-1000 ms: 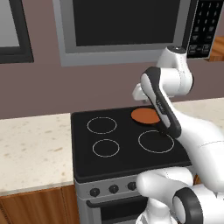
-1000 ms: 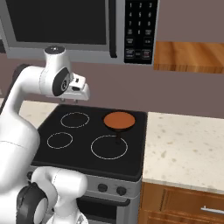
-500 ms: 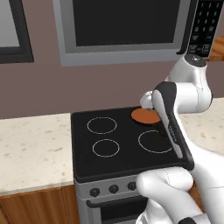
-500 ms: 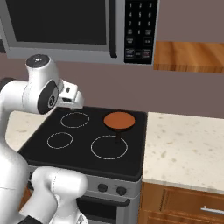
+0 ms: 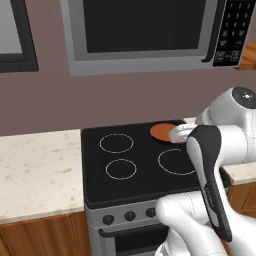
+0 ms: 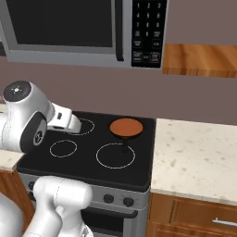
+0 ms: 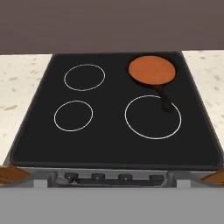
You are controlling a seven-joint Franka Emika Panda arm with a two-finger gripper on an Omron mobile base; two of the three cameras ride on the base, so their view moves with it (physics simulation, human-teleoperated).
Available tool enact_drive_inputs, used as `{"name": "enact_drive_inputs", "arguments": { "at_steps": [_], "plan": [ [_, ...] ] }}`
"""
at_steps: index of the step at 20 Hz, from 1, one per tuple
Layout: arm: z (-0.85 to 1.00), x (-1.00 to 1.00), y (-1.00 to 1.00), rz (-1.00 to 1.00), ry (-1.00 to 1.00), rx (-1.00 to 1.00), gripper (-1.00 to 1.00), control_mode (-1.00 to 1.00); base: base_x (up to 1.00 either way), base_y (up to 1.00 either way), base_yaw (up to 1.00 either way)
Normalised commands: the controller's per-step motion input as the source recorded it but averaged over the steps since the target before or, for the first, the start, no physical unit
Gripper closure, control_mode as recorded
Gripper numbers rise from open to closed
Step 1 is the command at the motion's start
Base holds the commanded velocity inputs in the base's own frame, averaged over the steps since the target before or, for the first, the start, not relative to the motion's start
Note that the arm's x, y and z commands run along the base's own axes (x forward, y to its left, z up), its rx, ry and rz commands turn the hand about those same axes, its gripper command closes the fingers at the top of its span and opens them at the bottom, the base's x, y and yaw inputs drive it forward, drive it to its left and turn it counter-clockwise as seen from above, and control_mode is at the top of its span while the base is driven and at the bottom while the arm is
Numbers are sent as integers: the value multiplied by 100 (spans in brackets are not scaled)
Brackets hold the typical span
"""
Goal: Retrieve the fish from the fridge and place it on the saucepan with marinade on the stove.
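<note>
Pulled back from over the stove, my arm now sits folded low near the base, where a second ago it reached toward the saucepan with marinade. Its hand reads released and carries nothing. I cannot make out the fish in the pan; placement does not look done.

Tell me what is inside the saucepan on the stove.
The saucepan shows a flat orange-brown inside with nothing lying on it; no fish is visible there. It sits on the stove's back right burner, which it covers.
</note>
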Motion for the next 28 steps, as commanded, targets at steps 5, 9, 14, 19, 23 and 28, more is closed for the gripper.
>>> {"name": "enact_drive_inputs", "arguments": {
  "at_steps": [5, 9, 14, 19, 23, 28],
  "plan": [
    [-10, -64, -4, -4, -6, 0, -100, -100, 0, 0, 0],
    [-11, -64, -9, -3, -6, 0, -100, -100, 0, 0, 0],
    [-15, -57, -7, -3, -5, 0, -100, -100, 0, 0, 0],
    [-8, -34, -1, -3, -3, 0, -100, 100, -26, -3, -2],
    [0, 0, 0, 0, 0, 0, -100, 100, -82, -12, -8],
    [0, 0, 0, 0, 0, 0, -100, 100, -100, -21, -10]
  ]
}}
